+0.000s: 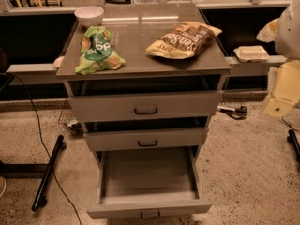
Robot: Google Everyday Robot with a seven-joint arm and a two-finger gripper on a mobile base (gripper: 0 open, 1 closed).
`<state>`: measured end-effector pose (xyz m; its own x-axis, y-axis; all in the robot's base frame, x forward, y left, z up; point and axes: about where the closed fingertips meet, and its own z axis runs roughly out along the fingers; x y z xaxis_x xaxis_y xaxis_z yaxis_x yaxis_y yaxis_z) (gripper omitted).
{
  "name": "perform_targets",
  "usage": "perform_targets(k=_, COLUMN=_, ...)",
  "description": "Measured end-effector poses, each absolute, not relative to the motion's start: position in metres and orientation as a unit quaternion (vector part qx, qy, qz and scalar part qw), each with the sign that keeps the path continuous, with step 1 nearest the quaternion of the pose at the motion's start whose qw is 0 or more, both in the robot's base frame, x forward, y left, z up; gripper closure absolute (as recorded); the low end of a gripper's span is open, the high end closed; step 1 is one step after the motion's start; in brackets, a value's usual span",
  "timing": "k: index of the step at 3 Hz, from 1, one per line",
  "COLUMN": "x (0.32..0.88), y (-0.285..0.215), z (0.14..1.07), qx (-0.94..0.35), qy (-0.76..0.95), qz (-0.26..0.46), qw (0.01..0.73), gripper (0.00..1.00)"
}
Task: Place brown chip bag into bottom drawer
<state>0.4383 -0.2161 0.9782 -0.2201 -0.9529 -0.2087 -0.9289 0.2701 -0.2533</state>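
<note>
A white bowl (89,15) stands at the rear left corner of the desk (140,36). Just in front of it lies a green snack bag (96,50), near the left edge; it is not part of the task.

Below the desk top, the top drawer (145,106) and the middle drawer (146,138) are each pulled out only slightly. The bottom drawer (147,175) is pulled out well beyond them, and its floor is exposed from above. This position likely serves to give a clear drop path.

The brown chip bag (183,40) lies flat on the right half of the desk, set at an angle, with one end near the right edge. It is well apart from the green bag. The bag has not yet been picked up.

The end effector (277,29) hangs at the right edge of the view, beside the desk and apart from the chip bag. Whether it is open or closed cannot be told. It holds nothing visible. The approach to the bag is judged to be the pending step.
</note>
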Motion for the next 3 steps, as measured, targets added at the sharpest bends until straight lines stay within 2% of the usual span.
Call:
perform_targets(k=2, x=0.448, y=-0.218, z=0.981, qx=-0.591, qy=0.785, qz=-0.040, qw=0.180, gripper=0.00)
perform_targets(k=3, x=0.483, y=-0.222, z=0.980, qx=-0.561, qy=0.796, qz=-0.031, qw=0.228, gripper=0.00)
